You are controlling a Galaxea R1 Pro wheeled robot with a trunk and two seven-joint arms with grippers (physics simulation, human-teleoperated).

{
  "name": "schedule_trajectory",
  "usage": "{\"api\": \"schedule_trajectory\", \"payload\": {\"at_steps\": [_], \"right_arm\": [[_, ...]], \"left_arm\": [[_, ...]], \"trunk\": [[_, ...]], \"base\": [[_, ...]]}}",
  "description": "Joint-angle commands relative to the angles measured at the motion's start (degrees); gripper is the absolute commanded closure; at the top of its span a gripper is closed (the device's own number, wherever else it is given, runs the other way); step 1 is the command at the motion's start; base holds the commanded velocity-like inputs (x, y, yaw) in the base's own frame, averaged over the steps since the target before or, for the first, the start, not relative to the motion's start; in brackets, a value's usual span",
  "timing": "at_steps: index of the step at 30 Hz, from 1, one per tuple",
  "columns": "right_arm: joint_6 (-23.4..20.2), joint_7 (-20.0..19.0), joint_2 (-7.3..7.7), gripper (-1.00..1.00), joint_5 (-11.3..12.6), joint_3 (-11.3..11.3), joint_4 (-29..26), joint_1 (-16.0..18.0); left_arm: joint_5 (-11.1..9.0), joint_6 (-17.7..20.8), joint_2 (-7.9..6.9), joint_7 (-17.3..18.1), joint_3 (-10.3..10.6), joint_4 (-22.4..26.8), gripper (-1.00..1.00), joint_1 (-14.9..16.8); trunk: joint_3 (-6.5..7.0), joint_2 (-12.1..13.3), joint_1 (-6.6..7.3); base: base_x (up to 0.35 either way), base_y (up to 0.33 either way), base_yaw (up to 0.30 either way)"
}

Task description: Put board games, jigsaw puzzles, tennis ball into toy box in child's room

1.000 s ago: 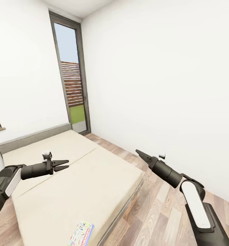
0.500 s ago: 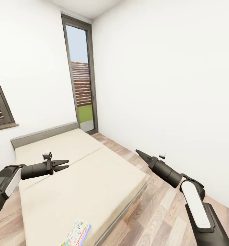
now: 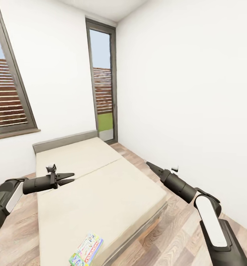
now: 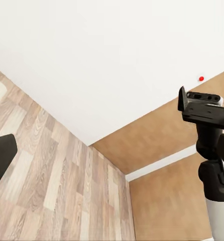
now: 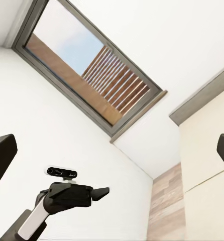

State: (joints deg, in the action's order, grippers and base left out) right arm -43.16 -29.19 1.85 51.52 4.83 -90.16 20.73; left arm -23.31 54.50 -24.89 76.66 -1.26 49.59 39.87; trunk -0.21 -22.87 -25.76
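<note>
One game: board game, colourful cover, bottom centre on bed, head view.
Left gripper: fingers apart.
Right gripper: fingers apart.

Bed: mattress of plain beige cloth, matt, smooth; frame and headboard grey, matt. Board game at the bed's near edge: printed card, colourful cover, slight sheen. Floor beside the bed: wood plank, visible grain, satin. Walls behind the bed: white, matt, smooth. Window frames: dark, metal-looking, matt. Both arms: dark matt plastic with glossy white shells
</note>
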Motion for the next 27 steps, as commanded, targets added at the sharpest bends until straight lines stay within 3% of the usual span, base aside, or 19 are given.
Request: {"api": "schedule_trajectory", "payload": {"at_steps": [1, 27], "right_arm": [[-0.37, -0.08, 0.00, -1.00, 0.16, 0.09, -0.01, 0.01], [-0.36, 0.04, 0.00, -1.00, 0.16, 0.09, -0.01, 0.01]], "left_arm": [[-0.16, 0.52, 0.03, 0.08, 0.03, -0.03, -1.00, 0.03], [-0.07, 0.52, 0.19, 0.07, 0.03, -0.04, -1.00, 0.03]], "trunk": [[-0.03, -0.04, -0.02], [-0.03, -0.04, -0.02]], "base": [[0.000, -0.016, 0.285], [0.000, -0.057, 0.288]]}}
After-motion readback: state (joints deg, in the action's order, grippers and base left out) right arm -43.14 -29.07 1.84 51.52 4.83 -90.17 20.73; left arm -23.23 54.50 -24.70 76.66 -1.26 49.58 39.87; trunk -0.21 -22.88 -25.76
